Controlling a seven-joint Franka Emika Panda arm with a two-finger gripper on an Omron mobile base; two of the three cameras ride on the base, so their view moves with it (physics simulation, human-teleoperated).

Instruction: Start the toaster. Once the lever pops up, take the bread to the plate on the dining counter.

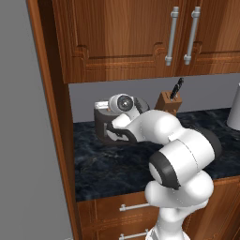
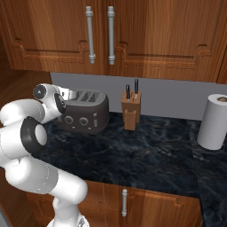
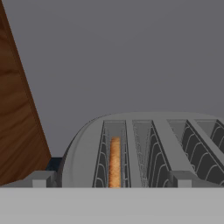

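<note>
The arm leans over the toaster point(image 2: 85, 111) with the bread point(image 3: 114, 162) sunk in its slot, probably starting it; I cannot tell the pincer's spread; next, press the lever.

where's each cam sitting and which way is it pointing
Left base view: behind the arm to its left, looking forward and down at the counter; the arm rises lower right, partly hiding the toaster.
Right base view: behind to the right; arm at lower left, reaching the toaster's left end.
Hand view: on the hand, looking down into the toaster slots at the bread; the pincer's tips rise at the bottom.
Both base views share toaster, knife block and counter.
</note>
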